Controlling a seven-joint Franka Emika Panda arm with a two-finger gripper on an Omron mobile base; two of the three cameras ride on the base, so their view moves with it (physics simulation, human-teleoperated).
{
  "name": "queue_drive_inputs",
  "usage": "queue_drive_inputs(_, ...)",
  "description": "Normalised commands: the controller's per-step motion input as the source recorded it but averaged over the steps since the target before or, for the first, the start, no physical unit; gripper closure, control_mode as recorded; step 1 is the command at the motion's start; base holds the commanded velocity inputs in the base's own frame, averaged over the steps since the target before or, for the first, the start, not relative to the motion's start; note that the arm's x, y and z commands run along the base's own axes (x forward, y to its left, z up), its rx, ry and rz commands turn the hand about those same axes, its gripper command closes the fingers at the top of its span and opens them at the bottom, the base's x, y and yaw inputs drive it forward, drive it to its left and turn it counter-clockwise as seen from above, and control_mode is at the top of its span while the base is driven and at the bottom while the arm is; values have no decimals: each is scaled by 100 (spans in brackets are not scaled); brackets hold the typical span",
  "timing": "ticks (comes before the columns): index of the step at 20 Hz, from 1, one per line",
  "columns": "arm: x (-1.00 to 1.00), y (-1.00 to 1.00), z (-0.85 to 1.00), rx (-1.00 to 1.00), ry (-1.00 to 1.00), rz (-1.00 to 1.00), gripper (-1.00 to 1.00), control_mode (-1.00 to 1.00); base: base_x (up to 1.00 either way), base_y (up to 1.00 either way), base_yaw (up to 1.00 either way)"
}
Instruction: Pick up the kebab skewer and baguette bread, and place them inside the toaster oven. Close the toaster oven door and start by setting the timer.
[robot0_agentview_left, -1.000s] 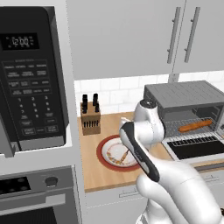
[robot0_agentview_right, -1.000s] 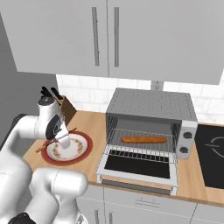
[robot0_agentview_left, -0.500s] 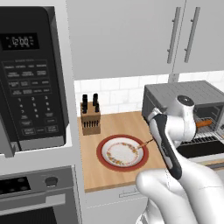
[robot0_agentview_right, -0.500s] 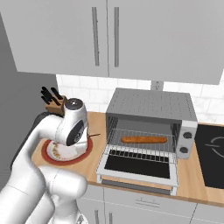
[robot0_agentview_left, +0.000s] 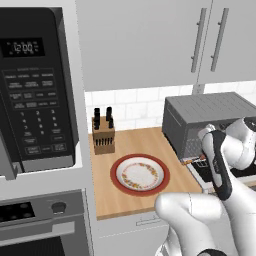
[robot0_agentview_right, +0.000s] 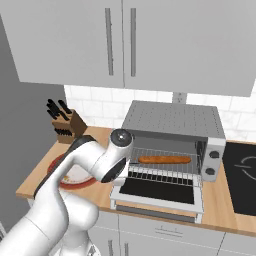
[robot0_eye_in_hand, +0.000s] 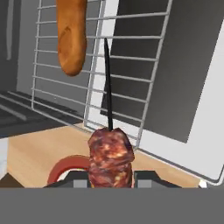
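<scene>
Two-finger gripper (robot0_eye_in_hand: 110, 174): clamped on reddish-brown meat kebab skewer (robot0_eye_in_hand: 110, 153), dark tip pointing ahead at silver wire rack (robot0_eye_in_hand: 127, 65), beside orange-brown baguette bread (robot0_eye_in_hand: 71, 35).

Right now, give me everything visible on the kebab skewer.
The kebab skewer is a thin dark stick carrying mottled reddish-brown meat chunks. In the hand view the meat sits clamped between the gripper's fingers, the bare pointed end projecting ahead over the wire rack towards the open toaster oven. It hangs in the air, touching nothing but the fingers. The baguette bread lies on the rack to one side of the tip, apart from it.
</scene>
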Motion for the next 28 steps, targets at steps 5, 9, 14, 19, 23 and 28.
queue_drive_inputs(5,5,-88,6,5,0,-3,100,-100,0,0,0)
queue_drive_inputs(9,18,-70,0,1,0,-9,100,-100,0,0,0)
queue_drive_inputs(14,23,-63,0,0,0,-7,100,-100,0,0,0)
queue_drive_inputs(19,25,-28,-3,0,0,-1,100,-100,0,0,0)
queue_drive_inputs(23,30,0,-18,0,0,0,100,-100,0,0,0)
queue_drive_inputs(28,33,0,-29,0,0,0,100,-100,0,0,0)
